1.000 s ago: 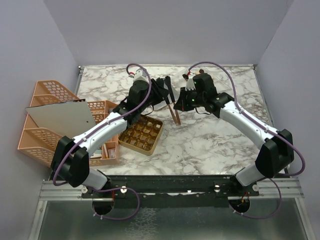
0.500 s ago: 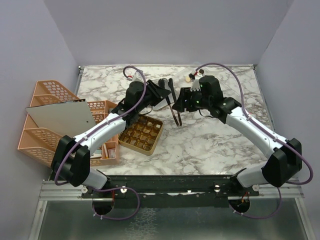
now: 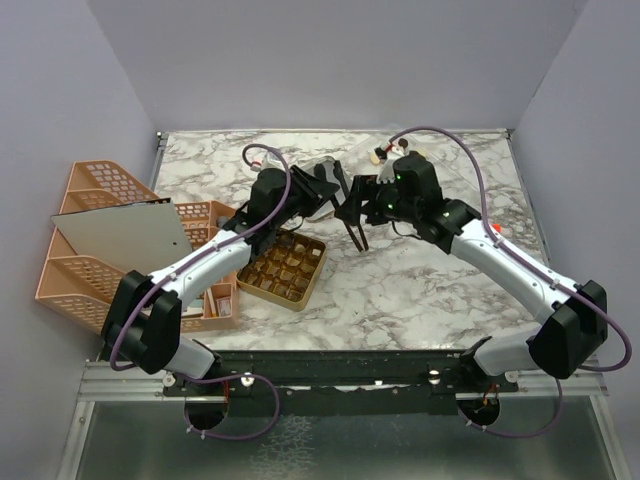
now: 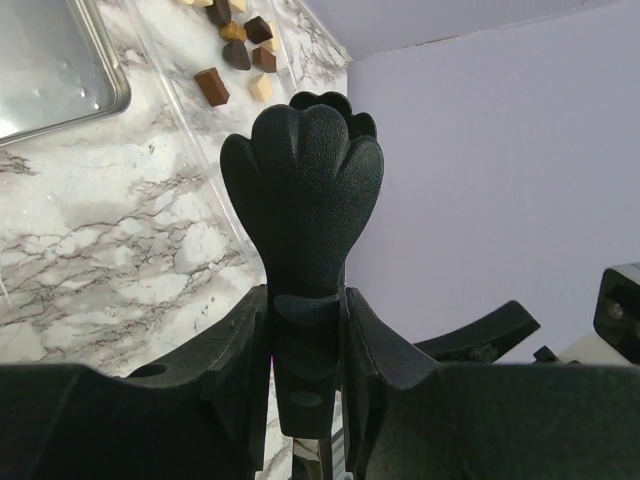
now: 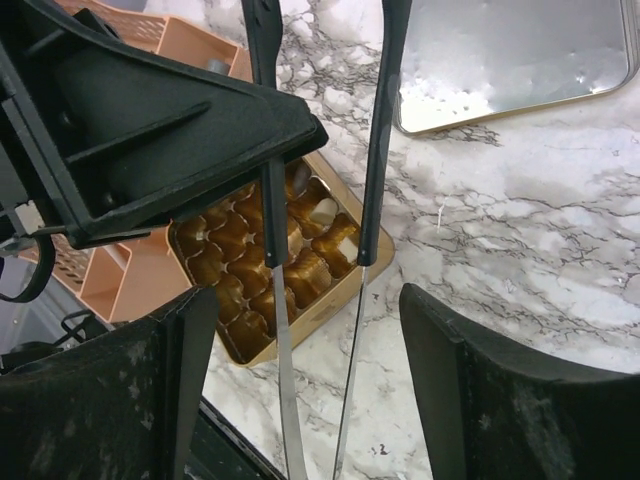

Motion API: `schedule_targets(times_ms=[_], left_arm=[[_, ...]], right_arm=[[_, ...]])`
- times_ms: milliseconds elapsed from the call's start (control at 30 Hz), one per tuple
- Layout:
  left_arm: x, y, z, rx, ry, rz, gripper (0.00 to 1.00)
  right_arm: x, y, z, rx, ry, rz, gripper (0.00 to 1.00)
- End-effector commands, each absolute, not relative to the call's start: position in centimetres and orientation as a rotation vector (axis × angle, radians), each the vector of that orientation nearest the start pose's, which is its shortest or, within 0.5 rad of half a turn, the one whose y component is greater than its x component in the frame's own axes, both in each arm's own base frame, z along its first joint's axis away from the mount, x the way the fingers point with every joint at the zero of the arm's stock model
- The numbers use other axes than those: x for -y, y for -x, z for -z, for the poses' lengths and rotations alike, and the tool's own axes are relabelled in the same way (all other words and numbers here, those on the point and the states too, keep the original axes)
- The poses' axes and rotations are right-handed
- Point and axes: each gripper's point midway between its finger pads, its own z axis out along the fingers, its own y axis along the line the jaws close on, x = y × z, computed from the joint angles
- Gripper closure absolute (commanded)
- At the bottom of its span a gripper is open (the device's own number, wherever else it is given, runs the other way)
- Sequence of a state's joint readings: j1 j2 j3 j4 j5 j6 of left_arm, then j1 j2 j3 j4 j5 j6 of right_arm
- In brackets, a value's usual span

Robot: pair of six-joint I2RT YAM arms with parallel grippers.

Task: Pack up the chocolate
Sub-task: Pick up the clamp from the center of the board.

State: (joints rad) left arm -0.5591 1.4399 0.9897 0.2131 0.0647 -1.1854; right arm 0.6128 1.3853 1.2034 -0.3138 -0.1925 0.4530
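While the left gripper point(image 4: 305, 340) squeezes the tongs point(image 4: 305, 190) between the open fingers point(image 5: 480, 400) of the right gripper point(image 5: 300, 340), next likely comes the right gripper closing on them.

small bite-sized chocolate pieces point(image 4: 211, 86) | dark brown, light brown, cream-white | loose, clustered, lying flat | upper left of left wrist view

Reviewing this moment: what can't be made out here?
Top view: tray cells too small to count; left arm covers one corner.
Left wrist: tongs handle hidden by left hand; loose chocolate cut off at top edge.
Right wrist: left hand hides part of the tray.
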Motion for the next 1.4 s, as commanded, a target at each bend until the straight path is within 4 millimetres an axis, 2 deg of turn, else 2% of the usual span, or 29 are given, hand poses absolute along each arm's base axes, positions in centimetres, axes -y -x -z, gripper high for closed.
schedule_targets(times_ms=[0,133,333,600,700,833,967,1067,1167,1200,1300,1367], left_arm=[[28.4,-37.0,-26.8,-1.849,0.682,1.346,1.00],[28.3,-36.8,-26.9,-1.843,0.711,1.364,1.00],[27.9,-36.8,-26.7,-1.837,0.748,1.361,1.00],[27.6,-36.6,-26.6,-1.837,0.768,1.355,1.00],[27.2,-36.6,-26.4,-1.835,0.784,1.339,1.00],[27.0,-36.6,-26.1,-1.840,0.804,1.327,1.00],[26.8,-36.5,-25.9,-1.843,0.828,1.330,1.00],[26.8,-36.6,-25.7,-1.849,0.836,1.328,1.00],[26.7,-36.5,-25.3,-1.866,0.848,1.316,1.00],[26.7,-36.5,-25.1,-1.869,0.852,1.315,1.00],[26.7,-36.5,-24.8,-1.875,0.866,1.315,1.00],[26.7,-36.5,-24.7,-1.878,0.879,1.315,1.00]], right_arm=[[-28.3,-31.9,-23.2,-2.147,0.293,-0.730,0.28],[-28.4,-32.1,-22.9,-2.143,0.304,-0.660,0.41],[-28.9,-32.0,-22.2,-2.156,0.337,-0.589,0.38],[-29.2,-32.0,-22.1,-2.137,0.327,-0.577,0.53],[-29.2,-31.9,-22.2,-2.134,0.324,-0.575,0.53],[-29.2,-31.9,-22.0,-2.135,0.323,-0.572,0.47],[-29.2,-31.9,-22.0,-2.127,0.320,-0.571,0.55],[-29.2,-31.9,-22.0,-2.121,0.324,-0.569,0.56],[-29.3,-32.0,-21.9,-2.123,0.329,-0.564,0.45],[-29.2,-32.0,-21.8,-2.124,0.328,-0.561,0.44],[-29.2,-32.0,-21.8,-2.119,0.327,-0.561,0.47],[-29.2,-32.1,-22.1,-2.110,0.323,-0.559,0.53]])
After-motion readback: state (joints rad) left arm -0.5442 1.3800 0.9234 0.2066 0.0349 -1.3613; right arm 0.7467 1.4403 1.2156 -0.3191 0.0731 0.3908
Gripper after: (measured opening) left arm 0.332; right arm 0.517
